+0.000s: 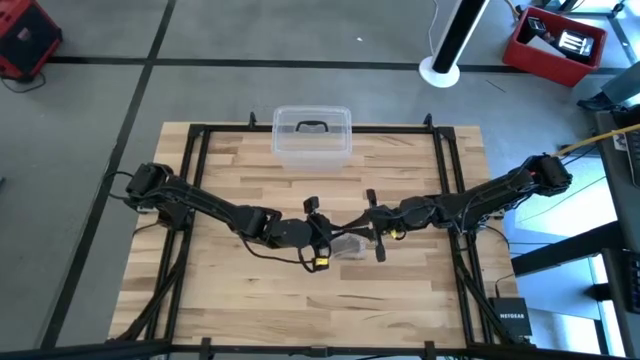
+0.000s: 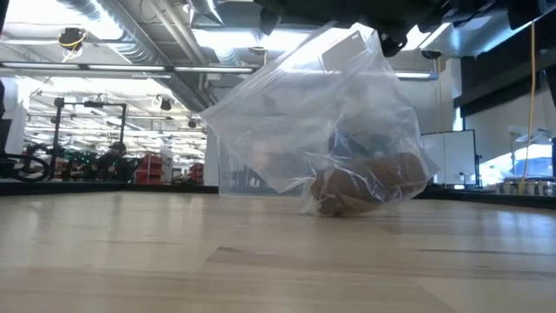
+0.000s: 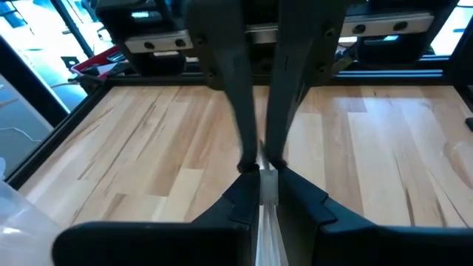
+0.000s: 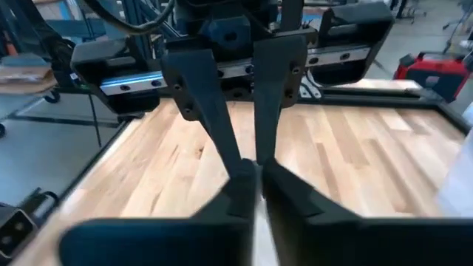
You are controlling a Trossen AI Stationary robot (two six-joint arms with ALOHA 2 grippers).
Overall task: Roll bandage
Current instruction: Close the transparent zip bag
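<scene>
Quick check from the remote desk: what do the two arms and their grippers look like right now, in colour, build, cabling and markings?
Both arms are dark, slim and jointed, with black cables along them. The left gripper carries a small yellow tag beside its wrist; the right gripper shows a smaller yellow mark. Each has two long, flat, dark fingers tapering to narrow tips, mounted on a silver rail with black blocks. No lettering is legible.

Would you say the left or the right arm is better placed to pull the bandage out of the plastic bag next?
Neither clearly: left gripper and right gripper both pinch the plastic bag's top edge, holding it up. The bandage sits at the bottom; whichever lets go must reach in.
</scene>
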